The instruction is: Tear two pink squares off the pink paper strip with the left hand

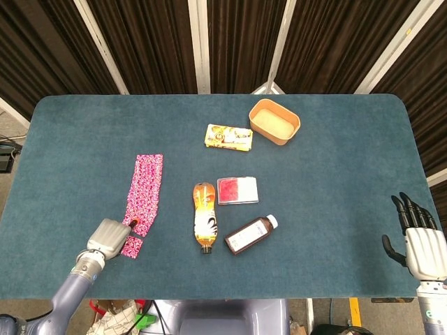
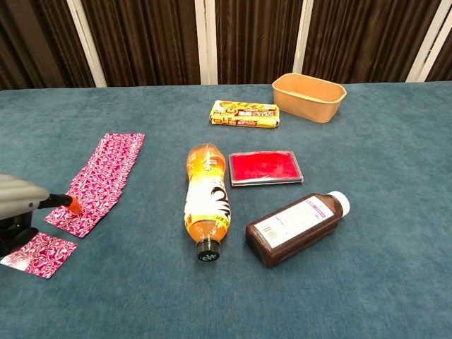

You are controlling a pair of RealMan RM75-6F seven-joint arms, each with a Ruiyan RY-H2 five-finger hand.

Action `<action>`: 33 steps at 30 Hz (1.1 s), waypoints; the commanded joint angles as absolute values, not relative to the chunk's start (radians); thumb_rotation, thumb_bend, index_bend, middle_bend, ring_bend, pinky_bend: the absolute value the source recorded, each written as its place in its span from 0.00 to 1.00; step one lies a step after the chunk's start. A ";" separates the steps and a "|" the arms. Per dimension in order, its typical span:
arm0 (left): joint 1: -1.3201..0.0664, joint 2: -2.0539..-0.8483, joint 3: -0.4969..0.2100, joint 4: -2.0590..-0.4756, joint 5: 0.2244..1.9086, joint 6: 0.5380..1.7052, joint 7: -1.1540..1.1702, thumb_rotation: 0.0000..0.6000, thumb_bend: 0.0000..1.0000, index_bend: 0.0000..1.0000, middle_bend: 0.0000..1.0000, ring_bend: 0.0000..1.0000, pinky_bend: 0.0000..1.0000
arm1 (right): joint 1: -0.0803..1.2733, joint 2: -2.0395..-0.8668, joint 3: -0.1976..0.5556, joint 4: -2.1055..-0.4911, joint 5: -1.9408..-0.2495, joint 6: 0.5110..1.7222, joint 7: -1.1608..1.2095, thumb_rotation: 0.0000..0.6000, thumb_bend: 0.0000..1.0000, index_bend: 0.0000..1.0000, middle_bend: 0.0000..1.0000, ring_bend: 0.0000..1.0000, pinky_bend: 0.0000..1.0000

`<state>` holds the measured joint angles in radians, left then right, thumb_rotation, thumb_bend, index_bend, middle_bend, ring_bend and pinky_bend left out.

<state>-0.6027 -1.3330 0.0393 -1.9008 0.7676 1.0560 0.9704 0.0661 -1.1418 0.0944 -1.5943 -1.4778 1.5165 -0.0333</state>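
Note:
The pink patterned paper strip [image 1: 144, 189] [image 2: 100, 181] lies flat on the left of the table. One torn-off pink square [image 1: 131, 246] [image 2: 39, 253] lies just below the strip's near end. My left hand [image 1: 108, 239] [image 2: 20, 206] hovers over that near end, an orange-tipped finger pointing at the strip's lower edge; I cannot tell whether it touches the paper. It holds nothing that I can see. My right hand [image 1: 419, 244] hovers at the table's right edge, fingers spread, holding nothing; the chest view does not show it.
An orange drink bottle [image 1: 204, 216] [image 2: 205, 198] lies next to the strip on its right. Beyond it are a brown medicine bottle [image 1: 250, 234] [image 2: 296, 225], a red flat case [image 1: 237, 190] [image 2: 265, 168], a yellow snack packet [image 1: 228, 136] [image 2: 244, 113] and a tan bowl [image 1: 274, 121] [image 2: 309, 97].

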 commanded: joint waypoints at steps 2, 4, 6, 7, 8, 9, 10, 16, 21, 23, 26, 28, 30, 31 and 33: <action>-0.618 -1.347 0.048 -1.889 0.742 1.058 0.979 1.00 0.86 0.15 0.89 0.71 0.67 | 0.066 -1.142 0.095 -1.592 -1.477 1.517 -0.029 1.00 0.41 0.03 0.06 0.12 0.15; -0.622 -1.347 0.054 -1.890 0.735 1.065 0.982 1.00 0.86 0.15 0.89 0.71 0.67 | 0.066 -1.142 0.096 -1.591 -1.477 1.517 -0.028 1.00 0.41 0.03 0.06 0.12 0.15; -0.624 -1.345 0.060 -1.894 0.731 1.073 0.983 1.00 0.86 0.15 0.89 0.71 0.67 | 0.066 -1.142 0.096 -1.591 -1.478 1.518 -0.027 1.00 0.41 0.03 0.06 0.12 0.15; -0.625 -1.343 0.064 -1.897 0.728 1.079 0.985 1.00 0.86 0.15 0.89 0.71 0.67 | 0.066 -1.142 0.096 -1.591 -1.479 1.518 -0.027 1.00 0.41 0.03 0.06 0.12 0.15; -0.626 -1.342 0.066 -1.900 0.725 1.083 0.985 1.00 0.86 0.15 0.89 0.71 0.67 | 0.066 -1.143 0.096 -1.591 -1.480 1.519 -0.027 1.00 0.41 0.03 0.06 0.12 0.15; -0.626 -1.341 0.069 -1.902 0.724 1.087 0.985 1.00 0.86 0.15 0.89 0.71 0.67 | 0.066 -1.143 0.095 -1.592 -1.480 1.519 -0.028 1.00 0.41 0.03 0.06 0.12 0.15; -0.627 -1.339 0.073 -1.904 0.724 1.092 0.985 1.00 0.86 0.15 0.89 0.71 0.67 | 0.065 -1.143 0.095 -1.592 -1.481 1.520 -0.029 1.00 0.41 0.03 0.06 0.12 0.15; -0.621 -1.328 0.097 -1.903 0.721 1.114 0.978 1.00 0.86 0.15 0.89 0.71 0.67 | 0.065 -1.144 0.097 -1.592 -1.480 1.521 -0.030 1.00 0.41 0.03 0.06 0.12 0.15; -0.611 -1.320 0.111 -1.886 0.720 1.129 0.959 1.00 0.86 0.15 0.89 0.71 0.67 | 0.066 -1.145 0.095 -1.592 -1.481 1.518 -0.031 1.00 0.41 0.03 0.06 0.12 0.15; -0.608 -1.317 0.114 -1.876 0.715 1.129 0.951 1.00 0.86 0.15 0.89 0.71 0.67 | 0.067 -1.146 0.094 -1.592 -1.482 1.516 -0.033 1.00 0.41 0.03 0.06 0.12 0.15; -0.603 -1.315 0.119 -1.847 0.710 1.132 0.940 1.00 0.86 0.15 0.89 0.71 0.67 | 0.068 -1.147 0.092 -1.594 -1.482 1.513 -0.036 1.00 0.41 0.03 0.06 0.12 0.15; -0.601 -1.313 0.121 -1.830 0.703 1.130 0.931 1.00 0.86 0.15 0.89 0.71 0.67 | 0.069 -1.148 0.092 -1.594 -1.481 1.511 -0.039 1.00 0.41 0.03 0.06 0.12 0.15; -0.601 -1.308 0.121 -1.819 0.698 1.126 0.923 1.00 0.86 0.15 0.89 0.71 0.67 | 0.069 -1.148 0.093 -1.594 -1.480 1.510 -0.040 1.00 0.41 0.03 0.06 0.12 0.15; -0.601 -1.306 0.122 -1.815 0.697 1.124 0.920 1.00 0.86 0.15 0.89 0.71 0.67 | 0.069 -1.149 0.092 -1.594 -1.480 1.509 -0.042 1.00 0.41 0.03 0.06 0.12 0.15; -0.600 -1.297 0.125 -1.808 0.696 1.122 0.913 1.00 0.86 0.15 0.89 0.71 0.67 | 0.070 -1.151 0.092 -1.594 -1.479 1.507 -0.045 1.00 0.41 0.03 0.06 0.12 0.15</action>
<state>-0.6005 -1.3004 0.1232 -1.8100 0.6971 1.1229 0.9156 0.0697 -1.1500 0.0921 -1.5940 -1.4793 1.5081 -0.0444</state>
